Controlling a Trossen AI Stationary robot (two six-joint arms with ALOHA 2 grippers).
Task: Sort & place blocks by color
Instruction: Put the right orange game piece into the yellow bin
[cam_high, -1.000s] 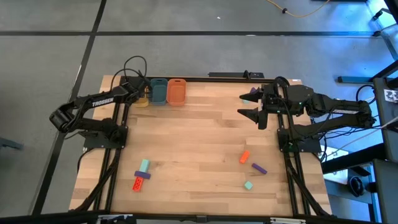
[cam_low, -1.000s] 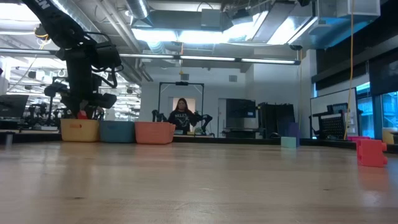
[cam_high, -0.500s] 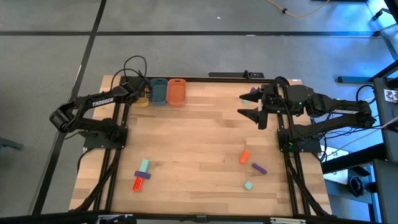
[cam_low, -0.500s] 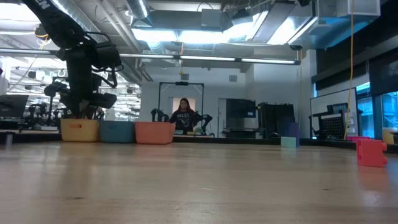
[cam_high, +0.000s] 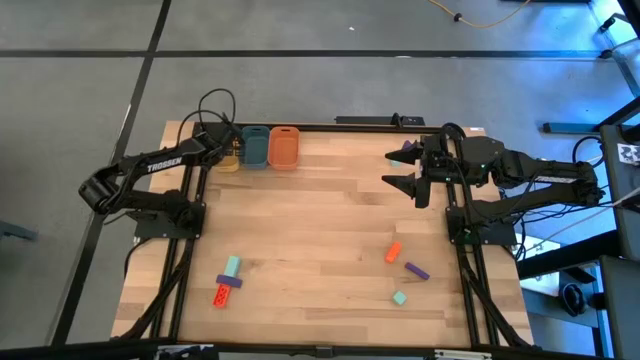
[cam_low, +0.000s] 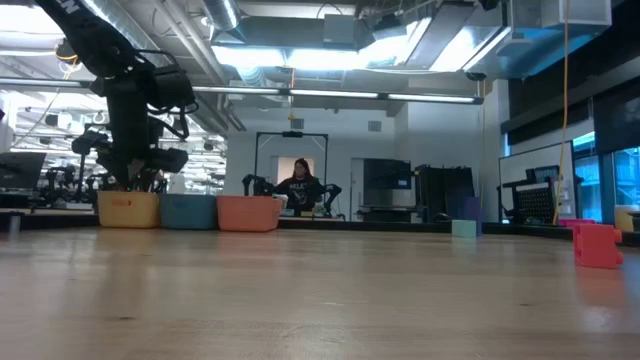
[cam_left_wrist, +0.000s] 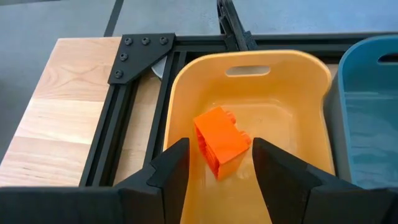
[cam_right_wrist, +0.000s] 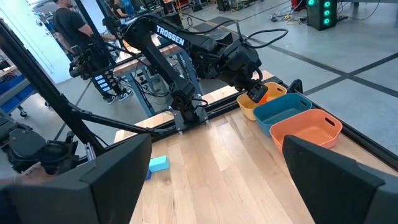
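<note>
Left wrist view, left fingers apart over orange block in yellow tub, right fingers wide.

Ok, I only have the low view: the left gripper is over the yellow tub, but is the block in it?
Observer: Yes. The left wrist view shows an orange block lying in the yellow tub, with the left gripper open around it.
Operator: What's left on the table?
Observer: From above, eight blocks: teal, purple, red; orange, purple, teal; purple, teal.
Operator: And the right arm?
Observer: The right gripper hovers open, holding nothing.
</note>
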